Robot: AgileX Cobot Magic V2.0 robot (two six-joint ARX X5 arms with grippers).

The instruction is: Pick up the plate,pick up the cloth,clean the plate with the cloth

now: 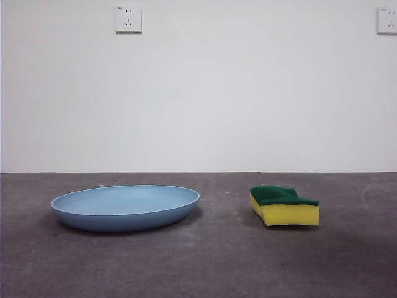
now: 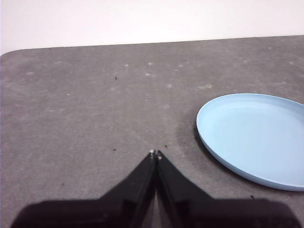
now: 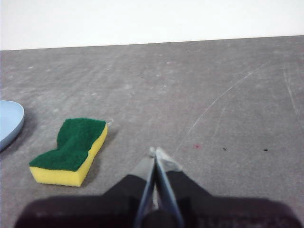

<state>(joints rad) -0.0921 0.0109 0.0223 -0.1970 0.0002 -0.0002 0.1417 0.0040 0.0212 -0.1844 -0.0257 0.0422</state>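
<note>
plate [image 1: 126, 207], cloth [image 1: 285, 205] apart, end effectors closed

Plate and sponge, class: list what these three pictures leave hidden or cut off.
- Plate: in the left wrist view an edge cuts off one side; in the right wrist view only a sliver shows.
- Sponge: underside hidden against the table in every view; absent from the left wrist view.
- Both arms: out of the front view.
</note>
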